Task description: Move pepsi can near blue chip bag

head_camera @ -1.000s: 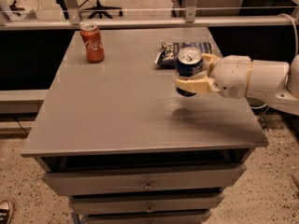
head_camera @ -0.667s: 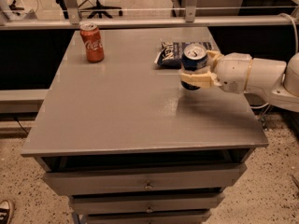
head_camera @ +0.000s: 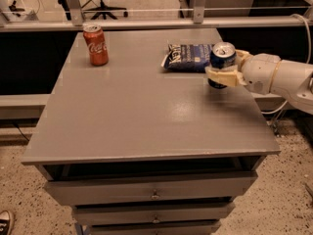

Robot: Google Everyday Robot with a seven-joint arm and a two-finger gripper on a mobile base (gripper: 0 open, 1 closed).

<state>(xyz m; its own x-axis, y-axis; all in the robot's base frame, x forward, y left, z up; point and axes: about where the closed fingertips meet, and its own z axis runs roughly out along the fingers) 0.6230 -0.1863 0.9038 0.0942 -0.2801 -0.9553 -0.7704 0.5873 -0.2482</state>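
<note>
Your gripper point(head_camera: 222, 75), closed around the pepsi can point(head_camera: 223, 53), holds it just beside the bag point(head_camera: 188, 58); seemingly only set-down and release remain.

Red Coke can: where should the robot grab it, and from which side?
Around its round middle, from the near side: the red Coke can stands upright by the table's far left edge, bare tabletop in front. The gripper, shut on the pepsi can, is at the right edge beside the blue chip bag.
</note>
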